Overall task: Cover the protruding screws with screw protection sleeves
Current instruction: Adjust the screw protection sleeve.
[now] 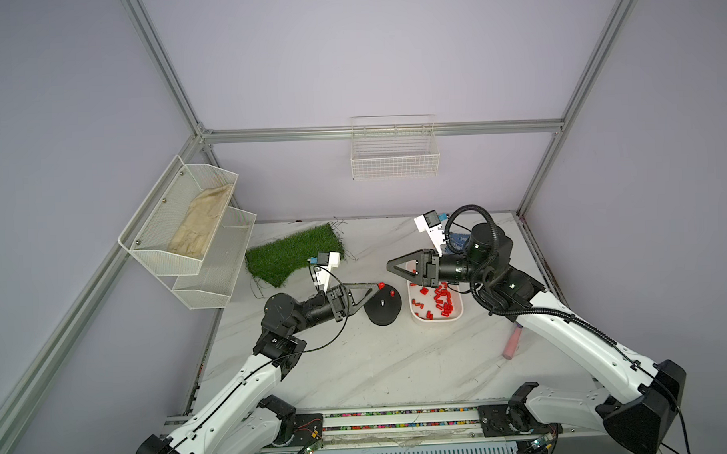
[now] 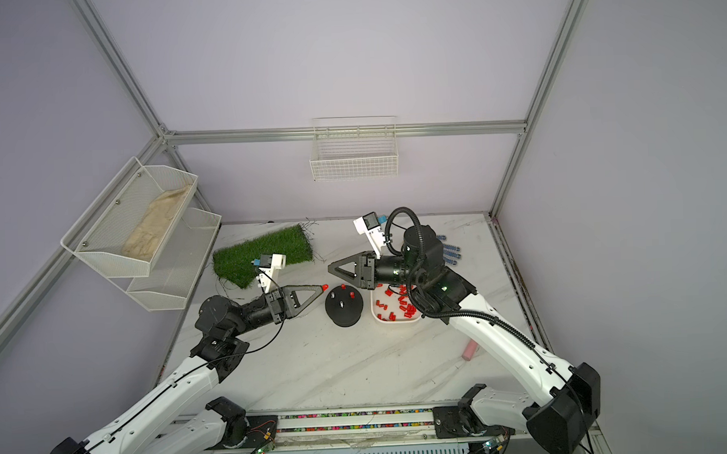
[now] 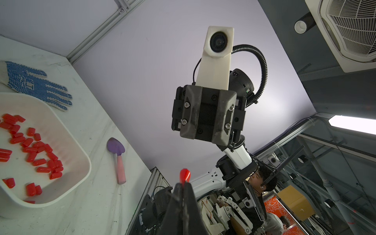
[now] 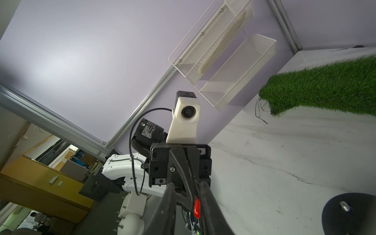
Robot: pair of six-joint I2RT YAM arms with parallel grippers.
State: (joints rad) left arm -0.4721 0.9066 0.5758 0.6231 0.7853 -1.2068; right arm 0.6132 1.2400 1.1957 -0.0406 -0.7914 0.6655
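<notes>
The black dome base (image 2: 345,314) stands mid-table. Two protruding screws wear red caps (image 2: 351,295); two others (image 2: 332,295) are bare, and one bare stud (image 4: 344,205) shows in the right wrist view. My left gripper (image 2: 321,288) (image 3: 184,184) hovers at the base's left edge, shut on one red screw protection sleeve (image 3: 184,175) that sticks out past its tip. My right gripper (image 1: 390,265) (image 4: 187,183) faces it from just behind the base and slightly higher, open and holding nothing. The held sleeve (image 4: 196,207) shows through the gap between the right fingers. Several loose sleeves (image 1: 441,298) lie in the white tray (image 1: 417,319).
A pink-handled tool with a purple head (image 1: 512,343) lies right of the tray under my right arm. A blue-dotted glove (image 3: 36,85) lies behind the tray. Green turf (image 1: 292,255) covers the back left. Mesh shelves (image 1: 187,226) and a wire basket (image 1: 394,152) hang on the walls.
</notes>
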